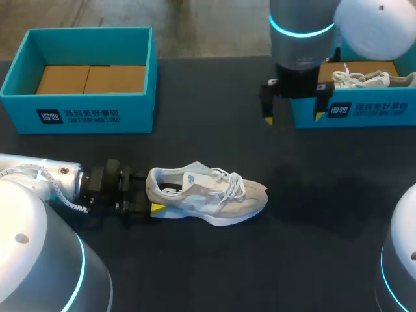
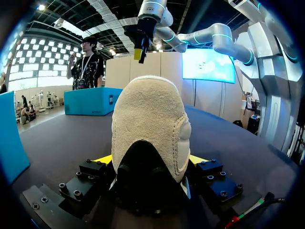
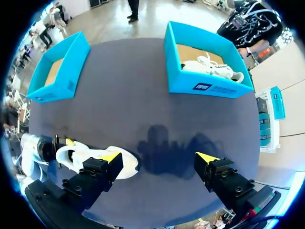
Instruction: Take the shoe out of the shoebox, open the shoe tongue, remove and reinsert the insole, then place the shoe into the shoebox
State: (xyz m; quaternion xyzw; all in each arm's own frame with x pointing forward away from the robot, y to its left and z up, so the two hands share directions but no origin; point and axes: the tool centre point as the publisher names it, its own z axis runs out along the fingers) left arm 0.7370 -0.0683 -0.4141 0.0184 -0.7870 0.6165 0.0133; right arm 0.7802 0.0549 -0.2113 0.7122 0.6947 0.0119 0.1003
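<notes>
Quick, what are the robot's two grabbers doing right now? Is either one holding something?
Left gripper: closed on the shoe, at its heel.
Right gripper: open, holding nothing.

A pale grey and white shoe [image 1: 208, 195] with white laces stands on its sole on the dark surface, in the near middle. Its toe points toward the right arm's side, and the left hand [image 1: 148, 194] clamps its suede heel from both sides. The left shoebox [image 1: 97, 116], teal and open-topped, sits at the far left with its brown cardboard floor showing. The right shoebox [image 1: 364, 112], also teal and open, sits at the far right. A second shoe [image 1: 361, 79] with white laces lies inside it.
</notes>
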